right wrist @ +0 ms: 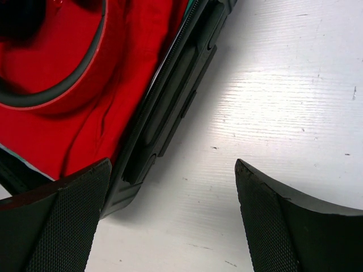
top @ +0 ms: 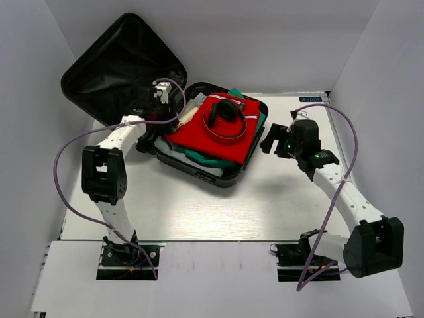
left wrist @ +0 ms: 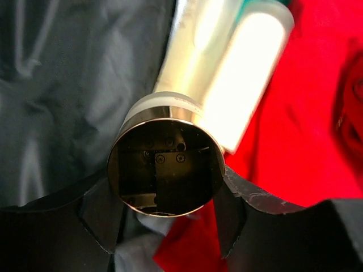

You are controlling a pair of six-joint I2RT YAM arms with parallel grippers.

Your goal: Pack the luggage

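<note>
The black luggage (top: 218, 179) lies open at the table's back left, its lid (top: 119, 66) propped up behind. Inside are a red garment (top: 199, 136), green cloth, and black headphones with a red band (top: 225, 112). My left gripper (top: 169, 114) is at the case's left rim, shut on a short round jar with a shiny end, in front of a pale cream bottle (left wrist: 193, 62). In the left wrist view the gripper (left wrist: 165, 173) has a finger on each side of the jar. My right gripper (right wrist: 173, 164) is open and empty over bare table, just right of the luggage's side wall (right wrist: 170, 107).
White walls close in the table on the left, back and right. A second white tube (left wrist: 249, 68) lies beside the bottle over the red garment (left wrist: 317, 113). Purple cables loop from both arms. The bare table (top: 199, 212) runs from the case to the arm bases.
</note>
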